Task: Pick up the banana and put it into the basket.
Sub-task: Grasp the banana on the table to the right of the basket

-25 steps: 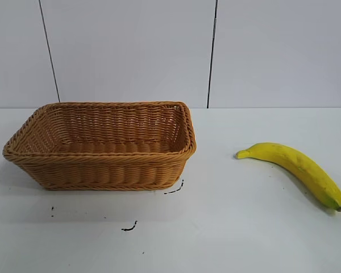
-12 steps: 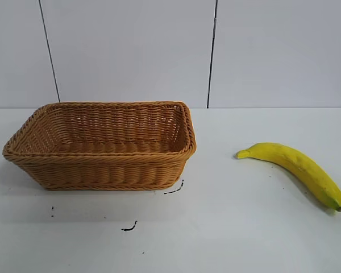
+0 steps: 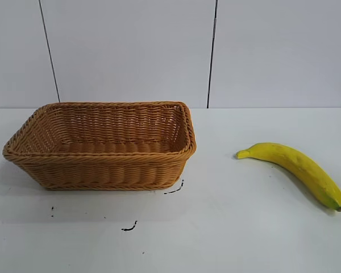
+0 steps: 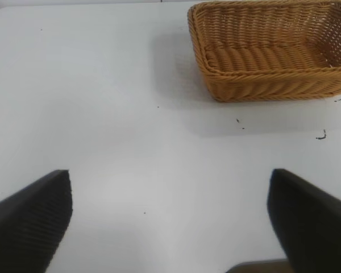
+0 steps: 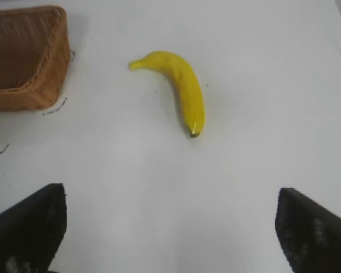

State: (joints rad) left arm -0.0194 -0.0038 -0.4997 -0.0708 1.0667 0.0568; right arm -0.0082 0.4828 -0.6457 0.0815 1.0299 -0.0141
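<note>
Banana (image 3: 295,169) on white table (image 3: 227,239), well right of basket (image 3: 102,145); right claw (image 5: 170,227) wide, short of banana; left claw (image 4: 170,219) apparently wide, parked.

place: lab-style test bench | signs: bare white table (image 3: 227,239) with black marks (image 3: 129,227) near its front edge | plain white panelled wall (image 3: 131,51) behind
</note>
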